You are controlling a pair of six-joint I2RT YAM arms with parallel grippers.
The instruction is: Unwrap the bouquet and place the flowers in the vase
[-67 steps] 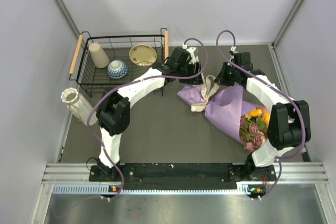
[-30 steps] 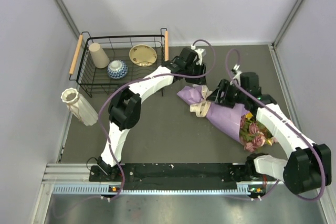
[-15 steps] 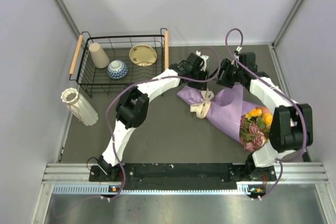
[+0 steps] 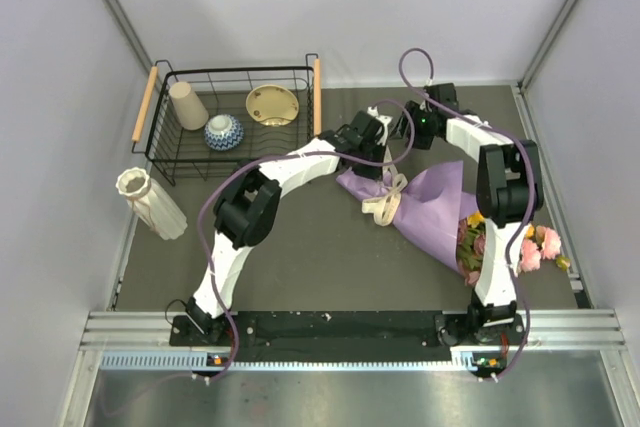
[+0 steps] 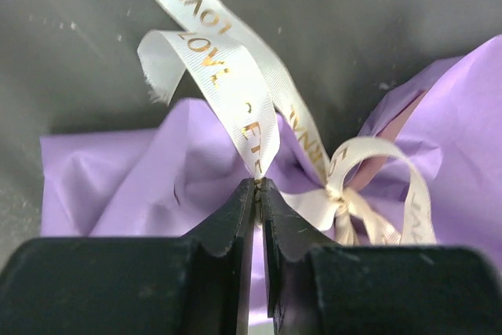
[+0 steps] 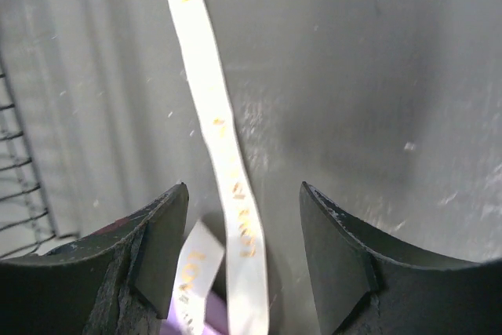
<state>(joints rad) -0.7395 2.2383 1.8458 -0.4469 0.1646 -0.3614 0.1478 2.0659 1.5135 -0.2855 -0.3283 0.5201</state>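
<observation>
The bouquet [image 4: 432, 205] lies on the dark table, its lilac paper cone pointing back left, tied with a cream ribbon [image 4: 384, 199]. Pink, mauve and yellow flowers [image 4: 482, 247] spill from its near right end, partly behind the right arm. My left gripper [image 4: 374, 154] is at the cone's tip; in the left wrist view it [image 5: 260, 184] is shut on a strand of the gold-lettered ribbon [image 5: 227, 76] above the lilac paper [image 5: 133, 182]. My right gripper [image 4: 405, 129] stands open just behind it, a ribbon tail [image 6: 213, 115] running between its fingers [image 6: 161, 241] untouched. The ribbed cream vase [image 4: 150, 202] stands at the far left.
A black wire basket [image 4: 160, 152] at the back left holds a beige cup [image 4: 187, 104], a blue-and-white bowl [image 4: 223, 131] and a yellowish dish [image 4: 272, 104]. Its wires [image 6: 16, 186] show at the left of the right wrist view. Grey walls enclose the table.
My left gripper has closed on the ribbon strand at the cone's tip. The right arm has swung back and left, bringing its open gripper over the ribbon tail.
</observation>
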